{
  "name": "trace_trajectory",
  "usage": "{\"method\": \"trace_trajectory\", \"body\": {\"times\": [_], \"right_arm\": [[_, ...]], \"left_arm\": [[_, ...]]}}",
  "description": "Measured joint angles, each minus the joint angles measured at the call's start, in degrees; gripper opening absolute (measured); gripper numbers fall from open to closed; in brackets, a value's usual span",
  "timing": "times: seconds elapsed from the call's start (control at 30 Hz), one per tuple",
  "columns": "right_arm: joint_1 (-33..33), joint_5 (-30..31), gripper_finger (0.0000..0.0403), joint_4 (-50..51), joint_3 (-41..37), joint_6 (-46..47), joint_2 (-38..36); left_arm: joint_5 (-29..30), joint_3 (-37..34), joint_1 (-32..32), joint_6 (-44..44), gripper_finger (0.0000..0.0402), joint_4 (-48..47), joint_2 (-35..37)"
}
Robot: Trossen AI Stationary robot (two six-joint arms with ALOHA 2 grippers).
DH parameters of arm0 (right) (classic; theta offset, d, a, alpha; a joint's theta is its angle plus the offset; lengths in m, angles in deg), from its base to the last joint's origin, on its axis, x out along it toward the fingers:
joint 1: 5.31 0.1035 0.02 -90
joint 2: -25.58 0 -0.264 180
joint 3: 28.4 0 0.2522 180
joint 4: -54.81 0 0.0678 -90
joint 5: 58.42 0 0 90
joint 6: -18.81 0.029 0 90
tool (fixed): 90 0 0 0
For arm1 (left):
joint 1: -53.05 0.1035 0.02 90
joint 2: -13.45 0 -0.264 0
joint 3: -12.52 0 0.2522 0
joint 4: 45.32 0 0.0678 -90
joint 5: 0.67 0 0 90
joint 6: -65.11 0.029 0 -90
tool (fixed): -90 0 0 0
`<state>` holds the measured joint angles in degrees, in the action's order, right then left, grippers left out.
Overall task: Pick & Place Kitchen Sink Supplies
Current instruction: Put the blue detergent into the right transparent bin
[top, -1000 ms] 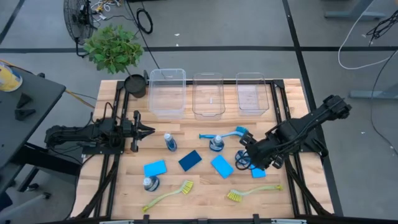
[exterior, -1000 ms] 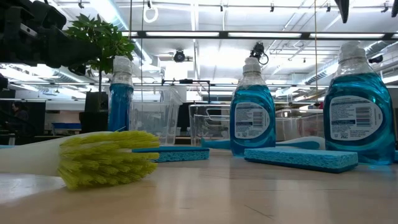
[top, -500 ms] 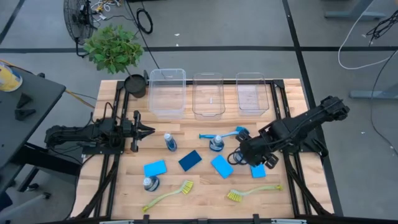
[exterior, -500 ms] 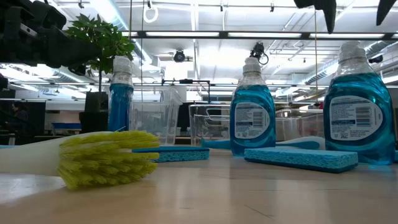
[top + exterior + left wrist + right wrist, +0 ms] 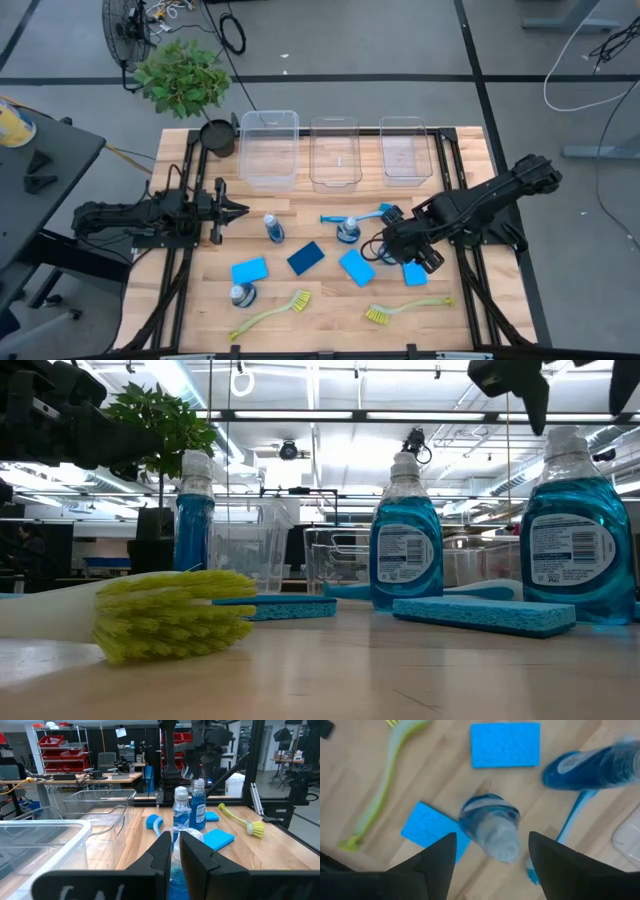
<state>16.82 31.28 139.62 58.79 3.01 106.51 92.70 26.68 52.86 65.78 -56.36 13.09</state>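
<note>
Right gripper (image 5: 492, 852) above bottle (image 5: 491, 826) between sponges (image 5: 505, 744)

Much of what we see is cut off or covered

From above, the right gripper (image 5: 384, 247) covers most of a blue bottle (image 5: 492, 827). In its wrist view a second bottle (image 5: 592, 767) blurs and runs off the edge. In the low view a yellow-green brush (image 5: 165, 615) loses its handle at the edge.
</note>
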Motion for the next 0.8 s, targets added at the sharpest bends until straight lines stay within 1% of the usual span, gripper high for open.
{"method": "trace_trajectory", "body": {"times": [0.1, 0.33, 0.6, 0.8], "right_arm": [[-0.7, 1.3, 0.0252, -1.0, -0.4, -0.7, 0.0], [-2.1, 1.3, 0.0252, -1.4, -0.5, -1.2, 0.0], [-2.3, 0.5, 0.0252, -2.6, -3.9, -1.0, 0.0], [-2.3, -0.8, 0.0252, -3.3, -4.2, -1.3, 0.0]], "left_arm": [[0.0, 0.0, 0.0, 0.0, 0.0044, 0.0, 0.0], [0.0, 0.0, 0.0, 0.0, 0.0044, 0.0, 0.0], [0.0, 0.0, 0.0, 0.0, 0.0044, 0.0, 0.0], [0.0, 0.0, 0.0, 0.0, 0.0044, 0.0, 0.0]]}}
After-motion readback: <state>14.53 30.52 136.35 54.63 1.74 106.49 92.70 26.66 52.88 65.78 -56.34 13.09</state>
